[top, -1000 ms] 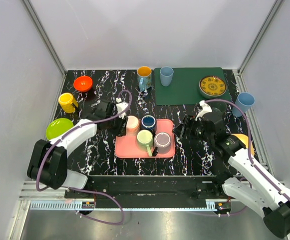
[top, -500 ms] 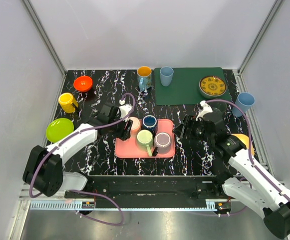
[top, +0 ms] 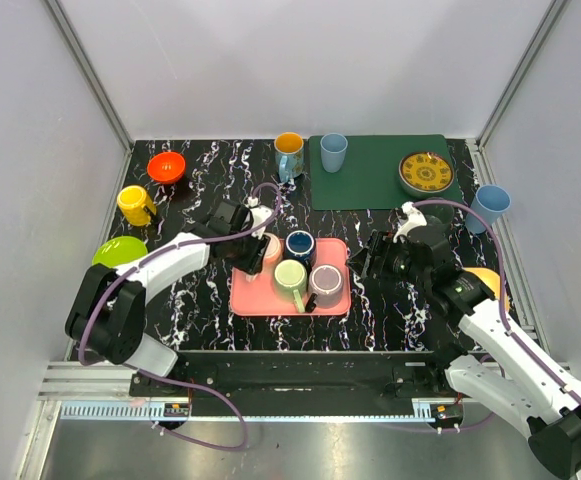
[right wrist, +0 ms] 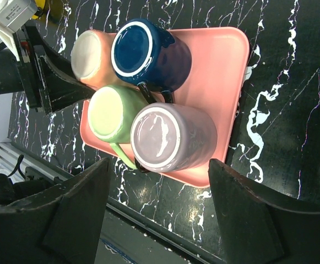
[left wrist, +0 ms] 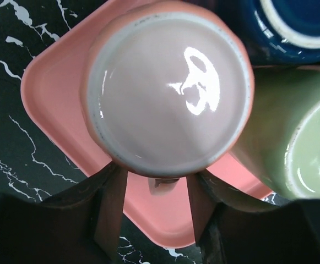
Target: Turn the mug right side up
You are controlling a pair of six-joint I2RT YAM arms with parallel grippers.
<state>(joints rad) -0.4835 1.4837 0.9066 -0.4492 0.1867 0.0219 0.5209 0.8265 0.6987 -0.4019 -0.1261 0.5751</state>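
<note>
Top external: on the black marbled counter (top: 190, 300), the left end effector (top: 258, 252) sits at the left rear corner of the pink tray (top: 260, 302), against the peach mug (top: 269, 244); the right end effector (top: 363, 260) hovers just off the tray's right edge

Left wrist: dark fingers (left wrist: 111, 206) straddle the peach mug, which stands base up on the tray; whether they press it cannot be told

Right wrist: the right end effector's fingers stand wide apart, empty, with the navy mug (right wrist: 148, 55), green mug (right wrist: 113, 115) and lilac mug (right wrist: 171, 137) on the tray beyond
</note>
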